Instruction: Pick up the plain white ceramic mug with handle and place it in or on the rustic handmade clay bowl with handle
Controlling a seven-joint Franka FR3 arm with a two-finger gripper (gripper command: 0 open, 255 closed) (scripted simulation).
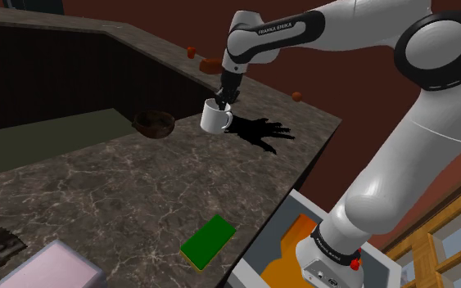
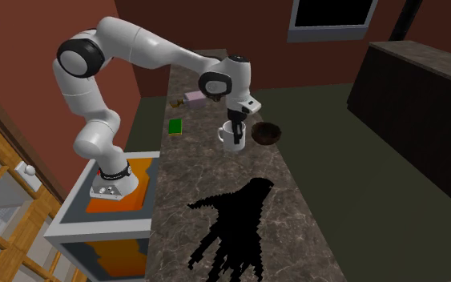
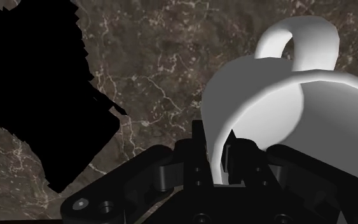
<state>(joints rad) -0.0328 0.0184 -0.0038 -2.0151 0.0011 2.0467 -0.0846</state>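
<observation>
Gripper (image 1: 221, 101) pinching white mug (image 1: 215, 121) by its rim, brown bowl (image 1: 154, 123) near, jagged black patch (image 1: 261, 131) beside — green block (image 1: 208, 240) well apart

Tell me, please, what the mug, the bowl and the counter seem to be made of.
Mug: plain white, smooth, evenly shaded, no pattern; perhaps glazed ceramic, though the look leaves it open. Bowl: dark brown, dull, uneven; clay or wood, I cannot tell. Counter: dark brown with pale veins, like polished stone, probably marble.
</observation>
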